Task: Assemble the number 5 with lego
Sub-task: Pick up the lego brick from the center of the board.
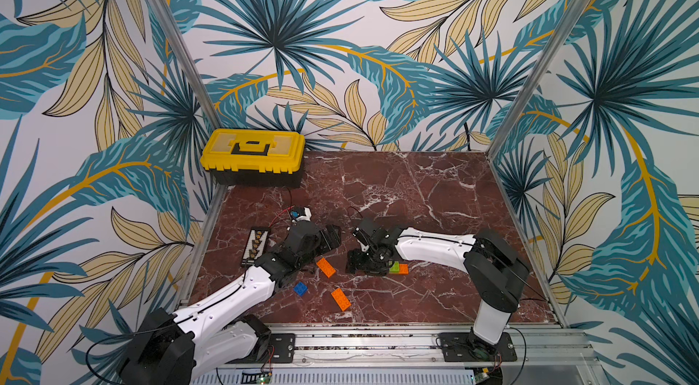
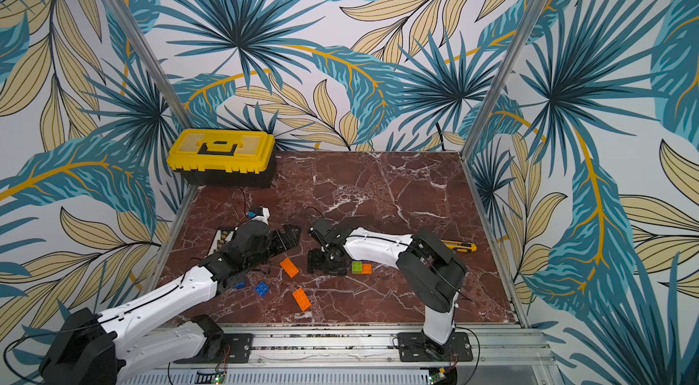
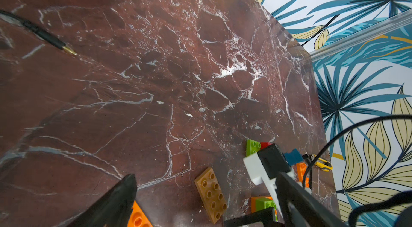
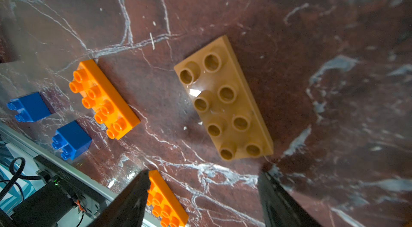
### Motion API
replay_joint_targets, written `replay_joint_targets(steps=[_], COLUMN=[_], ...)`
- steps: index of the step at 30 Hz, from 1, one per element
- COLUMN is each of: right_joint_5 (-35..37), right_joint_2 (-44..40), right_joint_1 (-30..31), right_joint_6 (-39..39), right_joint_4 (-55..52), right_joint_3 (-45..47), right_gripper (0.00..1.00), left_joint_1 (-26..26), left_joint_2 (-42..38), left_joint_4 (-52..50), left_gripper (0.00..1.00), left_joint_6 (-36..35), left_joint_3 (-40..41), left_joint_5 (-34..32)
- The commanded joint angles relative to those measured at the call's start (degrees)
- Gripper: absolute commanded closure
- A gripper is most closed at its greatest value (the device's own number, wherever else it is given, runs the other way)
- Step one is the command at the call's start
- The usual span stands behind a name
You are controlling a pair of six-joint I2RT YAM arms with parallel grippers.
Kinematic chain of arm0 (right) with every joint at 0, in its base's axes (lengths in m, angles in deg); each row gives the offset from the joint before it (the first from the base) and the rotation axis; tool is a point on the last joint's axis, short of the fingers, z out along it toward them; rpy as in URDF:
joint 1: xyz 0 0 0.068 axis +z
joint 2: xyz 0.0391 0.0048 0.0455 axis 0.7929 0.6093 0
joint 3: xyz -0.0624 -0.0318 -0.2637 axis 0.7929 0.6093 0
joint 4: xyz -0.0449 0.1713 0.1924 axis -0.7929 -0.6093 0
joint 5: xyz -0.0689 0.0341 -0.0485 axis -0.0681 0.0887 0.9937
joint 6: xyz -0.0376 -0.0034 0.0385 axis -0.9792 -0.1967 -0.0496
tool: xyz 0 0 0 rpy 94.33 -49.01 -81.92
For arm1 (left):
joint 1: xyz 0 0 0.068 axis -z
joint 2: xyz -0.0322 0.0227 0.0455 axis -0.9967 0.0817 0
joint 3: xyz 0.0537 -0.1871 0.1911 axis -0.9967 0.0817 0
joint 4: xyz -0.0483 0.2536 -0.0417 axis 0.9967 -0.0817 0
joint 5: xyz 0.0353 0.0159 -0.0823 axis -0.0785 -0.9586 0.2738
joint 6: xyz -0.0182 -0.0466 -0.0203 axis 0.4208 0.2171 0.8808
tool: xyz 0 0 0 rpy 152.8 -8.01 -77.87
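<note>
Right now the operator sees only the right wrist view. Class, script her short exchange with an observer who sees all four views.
Operator: Which bricks am I missing?
Observer: The lime-green and orange bricks sit side by side next to the right arm, in both top views.
Operator: Anything that isn't a brick?
Observer: A yellow utility knife lies on the table past that arm, seen in a top view.
</note>
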Motion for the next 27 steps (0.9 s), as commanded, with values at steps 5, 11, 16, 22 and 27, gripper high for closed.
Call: replay_joint_targets(steps=[5,11,16,22,27], right_joint_5=[2.8,4.1,7.7,12.8,12.8], right_joint_2=[2.0,4.6,6.2,9.9,13.8], right_joint_1=[0.3,0.3,0.2,0.3,0.3], right_joint_6=[0.8,1.5,1.5,-0.3,-1.2], right_joint_4=[-1.5,-1.5,-3.4,-8.1,-10.2], right_joint_3=[-1.3,-3.2,-5.4,-11.3,-15.8], right_gripper=[0.20,0.19,0.18,0.15,0.13], left_joint_1=[-0.3,-0.3,-0.3,-0.3,-0.4], left_joint_2=[2.1,2.1,0.5,-3.2,-7.6], left_joint_4=[2.0,1.2,-1.2,-8.4,-16.2], left_gripper=[0.00,0.00,0.00,0.00,0.00], left_joint_6=[-0.7,-0.7,-0.8,1.9,4.5], left_joint_3=[-0.5,-0.6,-0.7,-0.7,-0.5], left_joint_5=[3.6,3.3,-0.1,-8.3,-15.2])
